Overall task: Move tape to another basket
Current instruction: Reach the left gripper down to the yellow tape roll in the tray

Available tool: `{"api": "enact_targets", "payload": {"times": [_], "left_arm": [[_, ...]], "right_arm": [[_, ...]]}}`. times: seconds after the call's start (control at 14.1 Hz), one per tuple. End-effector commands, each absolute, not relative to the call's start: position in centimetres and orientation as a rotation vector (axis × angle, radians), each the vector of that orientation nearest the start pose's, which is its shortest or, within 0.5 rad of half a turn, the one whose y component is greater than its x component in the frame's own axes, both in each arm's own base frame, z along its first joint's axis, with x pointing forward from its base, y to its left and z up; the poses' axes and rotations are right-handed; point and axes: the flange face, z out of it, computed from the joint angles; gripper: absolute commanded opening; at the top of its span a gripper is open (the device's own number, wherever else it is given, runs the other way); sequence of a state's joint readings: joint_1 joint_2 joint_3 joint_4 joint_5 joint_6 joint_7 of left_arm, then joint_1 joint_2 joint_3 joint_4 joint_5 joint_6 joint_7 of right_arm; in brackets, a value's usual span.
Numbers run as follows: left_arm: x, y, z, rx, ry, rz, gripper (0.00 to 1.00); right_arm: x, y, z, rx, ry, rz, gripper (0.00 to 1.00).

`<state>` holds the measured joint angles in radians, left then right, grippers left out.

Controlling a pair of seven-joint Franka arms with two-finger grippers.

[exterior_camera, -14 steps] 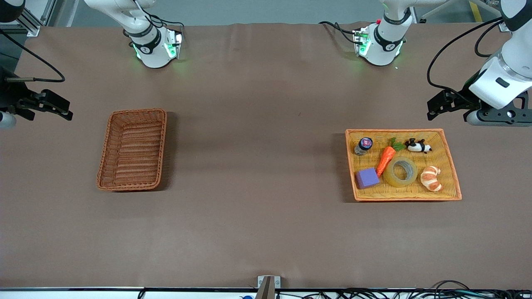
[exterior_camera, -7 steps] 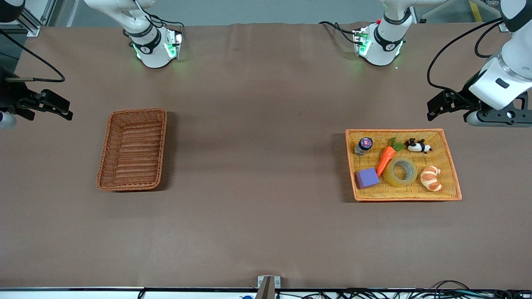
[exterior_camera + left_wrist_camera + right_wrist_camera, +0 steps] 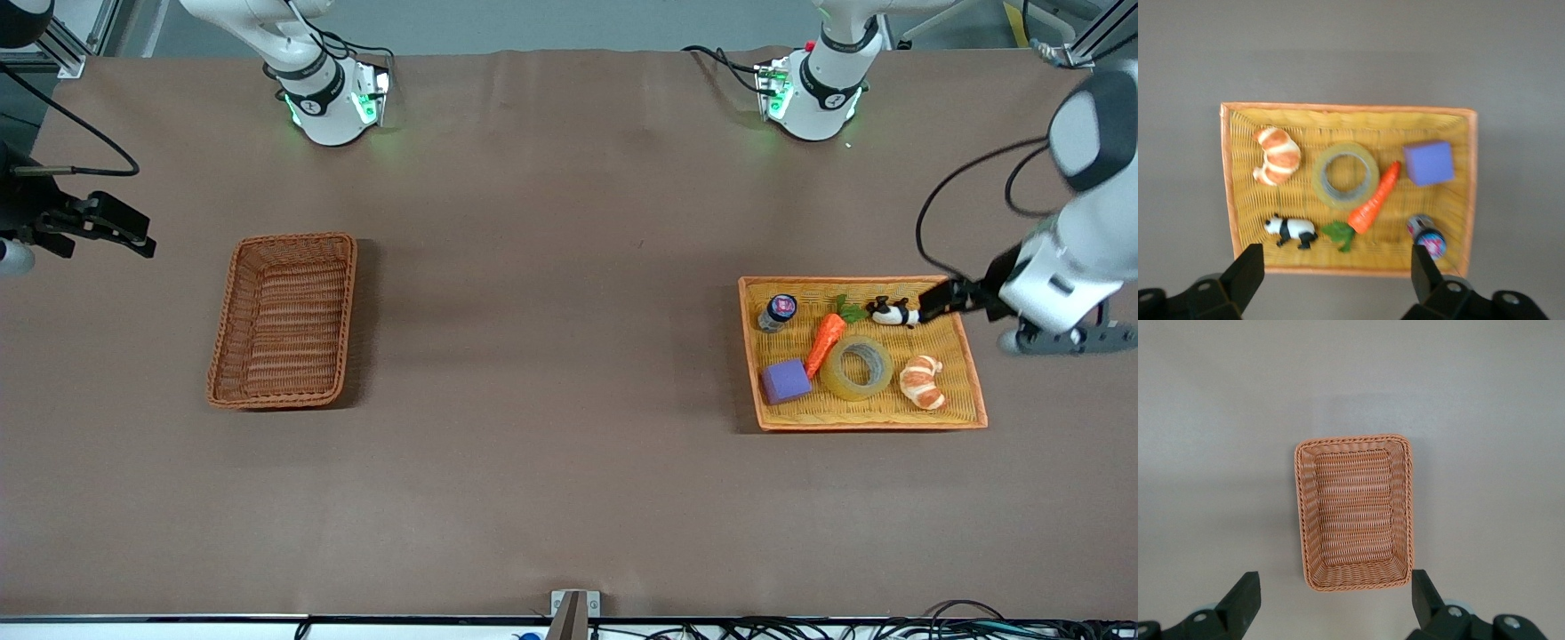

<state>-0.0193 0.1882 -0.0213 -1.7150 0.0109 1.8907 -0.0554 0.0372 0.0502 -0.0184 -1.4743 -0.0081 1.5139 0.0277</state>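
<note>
Translucent yellowish tape lay flat in the yellow tray between carrot and croissant; left gripper hung over the tray's edge; right gripper waited near the empty basket. Left wrist: fingers spread, holding nothing; tape untouched. Right wrist: fingers spread. Step judged: approach; next, centre over the tape, descend, grip the ring's wall.

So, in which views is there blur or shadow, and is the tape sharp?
Front view: the left arm near the yellow tray is smeared by motion; the basket and tray cast soft shadows on the table. Left wrist view: slightly soft overall, yet the tape reads clearly as a ring. Right wrist view: even light, basket weave fairly crisp, no glare.
</note>
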Motion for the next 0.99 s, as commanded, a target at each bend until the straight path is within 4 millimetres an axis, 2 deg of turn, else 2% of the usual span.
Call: {"api": "enact_targets", "payload": {"times": [0.0,0.14,0.28,0.42,0.5,0.57,0.71,0.92], "left_arm": [[64.3,-2.2,40.9,-3.097,0.024,0.035,0.99],[65.4,-1.6,37.1,-3.094,-0.019,0.03,1.0],[65.4,-1.7,33.3,-3.092,-0.014,0.096,0.93],[63.9,-1.5,30.0,-3.089,-0.013,0.165,0.94],[63.3,-1.3,28.4,-3.091,-0.007,0.14,0.95],[63.0,-1.4,27.5,-3.093,-0.014,0.12,0.98],[62.7,-0.4,25.4,-3.083,-0.015,0.168,0.94],[61.9,-0.5,21.5,-3.075,0.004,0.267,0.94]], "right_arm": [[56.0,1.0,64.3,-3.159,0.009,0.007,1.0],[56.0,0.8,64.3,-3.156,0.008,0.004,1.0],[56.0,0.8,64.4,-3.158,0.009,-0.005,1.0],[56.0,0.8,64.3,-3.156,0.011,0.004,1.0],[56.0,0.9,64.4,-3.156,0.009,0.0,1.0],[56.0,0.9,64.4,-3.156,0.009,0.0,1.0],[56.1,0.8,64.3,-3.156,0.008,0.0,1.0],[56.1,0.8,64.3,-3.156,0.011,0.002,1.0]]}}
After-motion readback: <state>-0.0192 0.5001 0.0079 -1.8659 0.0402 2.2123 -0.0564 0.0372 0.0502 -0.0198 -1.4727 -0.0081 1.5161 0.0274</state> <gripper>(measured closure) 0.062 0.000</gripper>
